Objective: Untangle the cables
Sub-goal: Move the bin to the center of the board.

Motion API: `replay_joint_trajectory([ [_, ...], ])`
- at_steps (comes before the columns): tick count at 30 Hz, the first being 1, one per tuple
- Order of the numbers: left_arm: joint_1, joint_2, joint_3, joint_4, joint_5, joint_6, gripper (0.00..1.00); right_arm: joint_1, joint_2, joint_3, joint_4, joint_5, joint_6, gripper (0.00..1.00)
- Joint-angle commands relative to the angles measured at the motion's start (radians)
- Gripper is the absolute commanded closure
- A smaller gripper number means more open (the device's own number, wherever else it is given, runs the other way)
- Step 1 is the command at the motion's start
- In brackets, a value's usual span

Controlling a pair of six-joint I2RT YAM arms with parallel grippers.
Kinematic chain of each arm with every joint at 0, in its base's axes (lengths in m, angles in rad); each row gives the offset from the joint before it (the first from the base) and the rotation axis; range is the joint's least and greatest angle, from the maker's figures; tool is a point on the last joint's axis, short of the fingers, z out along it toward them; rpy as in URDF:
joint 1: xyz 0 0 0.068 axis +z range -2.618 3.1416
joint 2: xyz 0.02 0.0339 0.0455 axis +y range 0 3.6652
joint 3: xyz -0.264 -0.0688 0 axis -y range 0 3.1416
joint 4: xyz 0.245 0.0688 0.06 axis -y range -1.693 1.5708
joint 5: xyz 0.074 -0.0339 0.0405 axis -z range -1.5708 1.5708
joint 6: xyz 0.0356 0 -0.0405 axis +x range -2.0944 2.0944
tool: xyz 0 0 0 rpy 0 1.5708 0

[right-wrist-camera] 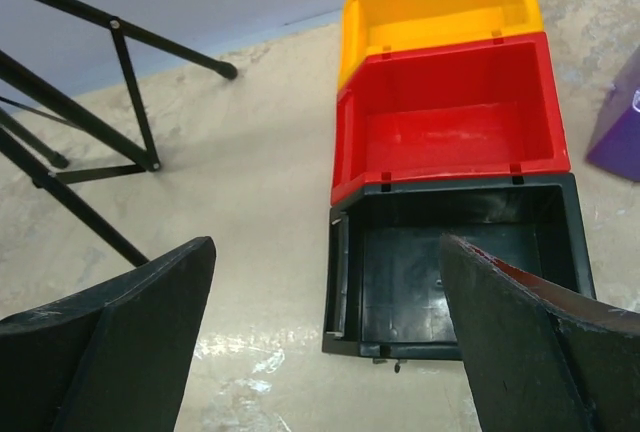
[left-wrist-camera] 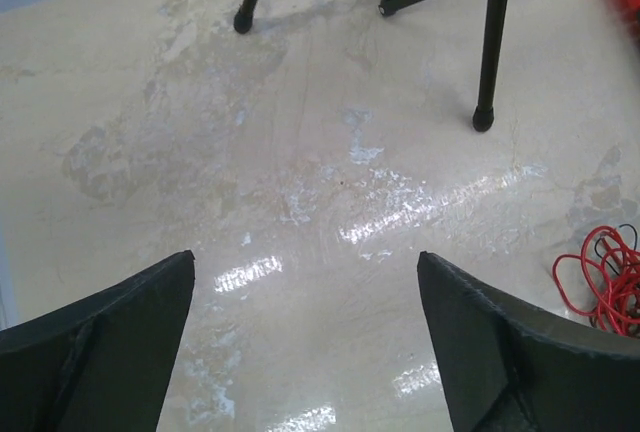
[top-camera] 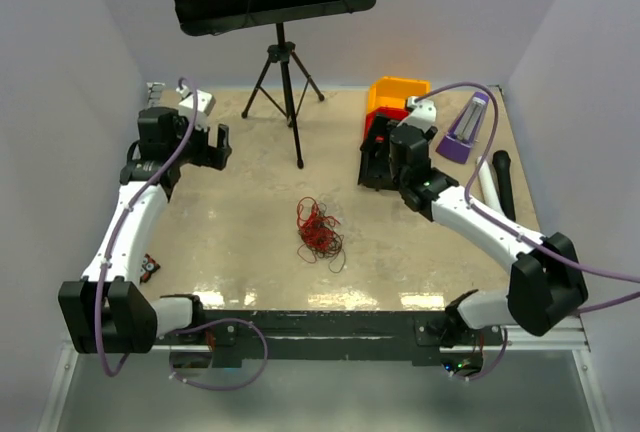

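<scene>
Beige tabletop (top-camera: pixel 230 242) is enclosed by pale walls. Black music stand (top-camera: pixel 285 72) is set on tripod at far middle. Left pincer (top-camera: pixel 207 145) is held wide open at far left, nothing gripped. Right pincer (top-camera: pixel 380 162) is likewise spread fully, empty, poised over row of yellow bin (top-camera: pixel 395 92), red bin (right-wrist-camera: pixel 450 137), black bin (right-wrist-camera: pixel 450 262). Cables (top-camera: pixel 318 230), red-and-black clump, are seen lying at tabletop centre, well apart from both pincers.

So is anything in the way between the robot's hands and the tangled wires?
Yes, on the right side. Only bare table lies between the open left gripper and the cables; part of the black bin lies between the open right gripper and the cables. The black tripod foot nearest them stands farther back, off both paths.
</scene>
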Motion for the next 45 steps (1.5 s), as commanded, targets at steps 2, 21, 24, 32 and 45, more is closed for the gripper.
replay_joint_trajectory([
  [2,-0.003,-0.017,-0.076,0.055,0.122,0.043,0.00,0.013,0.072,0.068,-0.006,0.096,0.052,0.02],
  [21,-0.362,0.428,0.039,0.223,0.100,0.223,0.00,0.013,0.164,0.237,-0.242,0.226,0.186,0.02],
  [24,-0.402,0.473,0.051,0.228,0.089,0.243,0.00,0.013,0.120,0.211,-0.227,0.220,0.186,0.02],
  [32,-0.560,0.562,0.050,0.260,-0.017,0.310,0.00,0.004,0.092,0.189,-0.251,0.269,0.181,0.03],
  [45,-0.657,0.396,-0.077,0.225,-0.048,0.366,0.00,-0.079,0.322,0.379,-0.452,0.208,0.385,0.06],
])
